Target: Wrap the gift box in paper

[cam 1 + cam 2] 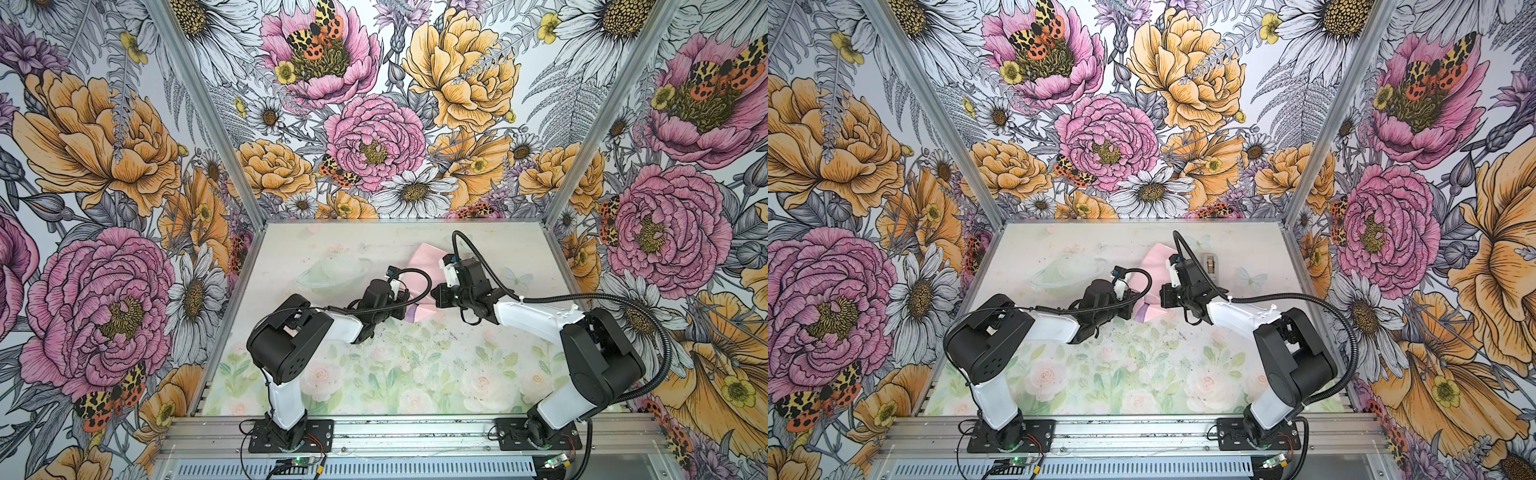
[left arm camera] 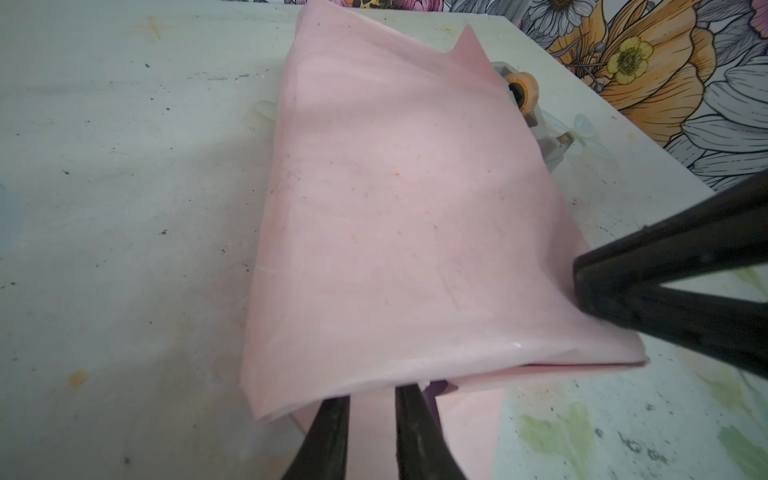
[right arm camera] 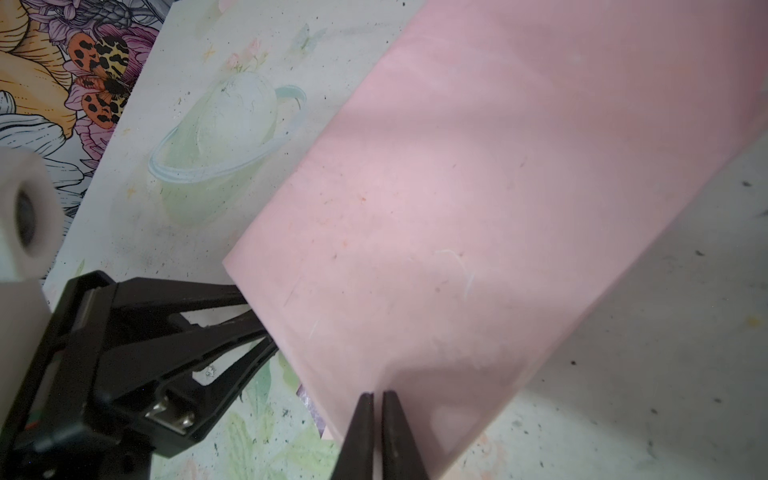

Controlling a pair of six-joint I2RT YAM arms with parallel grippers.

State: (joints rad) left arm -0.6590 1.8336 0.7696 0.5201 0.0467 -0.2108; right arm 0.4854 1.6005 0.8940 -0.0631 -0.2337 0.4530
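The paper [image 1: 423, 258] [image 1: 1155, 258] lies folded over on the table behind both grippers, its pale pink face up, with a lilac strip [image 1: 1144, 312] showing at its near end. The gift box is hidden. In the left wrist view my left gripper [image 2: 372, 395] has its fingers a little apart; they reach in under the paper's [image 2: 399, 216] upper fold, which covers their tips. My right gripper [image 3: 377, 395] is shut on the near edge of the paper [image 3: 478, 208]. It shows beside the fold's corner as the right gripper [image 2: 579, 282] in the left wrist view.
A grey tape dispenser [image 1: 1211, 264] [image 2: 524, 89] stands just behind the paper, on its right. The floral table [image 1: 415, 365] is bare in front of the arms. Patterned walls close in the back and both sides.
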